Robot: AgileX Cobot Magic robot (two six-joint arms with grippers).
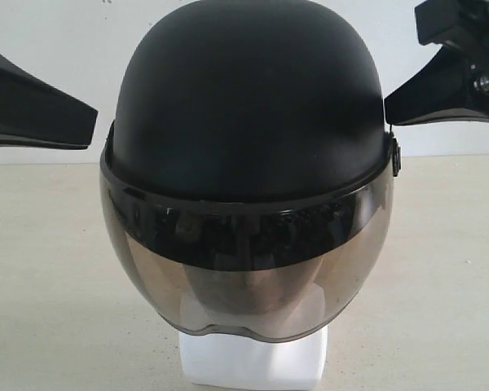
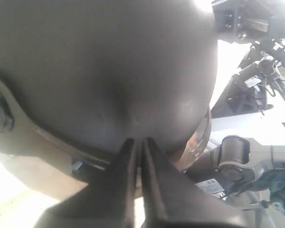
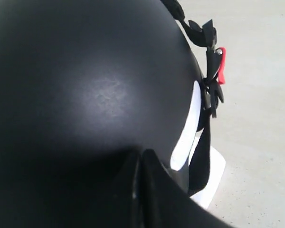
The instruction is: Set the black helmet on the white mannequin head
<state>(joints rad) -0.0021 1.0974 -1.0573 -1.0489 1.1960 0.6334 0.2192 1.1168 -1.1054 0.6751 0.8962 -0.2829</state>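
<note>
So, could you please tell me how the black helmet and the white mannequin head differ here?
The black helmet is matte black and in full view; the white mannequin head plainly shows only its white base below the visor. The helmet is wider than that base. Both stand upright, helmet on head.

We take this for a robotics lab or test station. A pale, plain bench [image 1: 41,277] stands against a blank white wall [image 1: 57,32]. In the left wrist view we see a grey jointed robot arm [image 2: 233,156] bearing a printed sticker [image 2: 210,186], with thin cabling [image 2: 275,85] beyond.
</note>
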